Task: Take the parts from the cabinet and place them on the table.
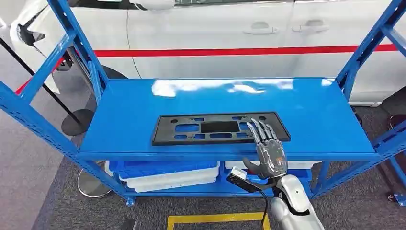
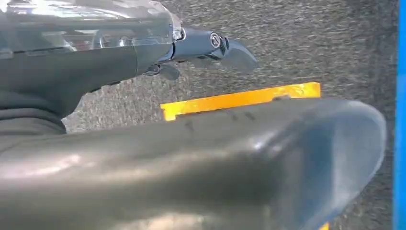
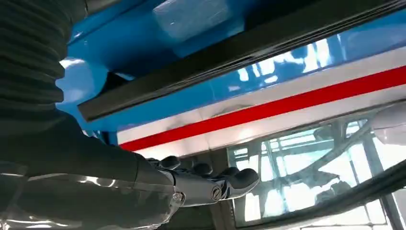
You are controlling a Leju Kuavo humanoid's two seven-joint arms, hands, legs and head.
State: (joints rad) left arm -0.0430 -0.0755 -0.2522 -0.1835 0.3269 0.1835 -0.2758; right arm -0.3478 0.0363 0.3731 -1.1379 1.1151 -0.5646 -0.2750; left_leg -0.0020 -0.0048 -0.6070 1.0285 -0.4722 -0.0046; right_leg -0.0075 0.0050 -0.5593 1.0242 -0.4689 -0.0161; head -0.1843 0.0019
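A flat black plastic part (image 1: 210, 128) with several cut-outs lies on the top shelf of the blue rack (image 1: 311, 110), near its front edge. My right hand (image 1: 268, 146) reaches up from below the shelf's front edge. Its fingers are stretched out flat over the right end of the part, and it holds nothing. In the right wrist view the part's long black edge (image 3: 239, 57) runs just beside my right hand (image 3: 210, 184), whose fingers are straight. My left hand (image 2: 191, 158) hangs over the carpet floor with its fingers apart and nothing in it.
A white car with a red stripe (image 1: 239, 50) stands right behind the rack. Blue and white bins (image 1: 167, 172) sit on the lower shelf. Blue uprights frame both ends. A black stand base (image 1: 76, 122) is at the left, and yellow tape (image 1: 215, 219) marks the floor.
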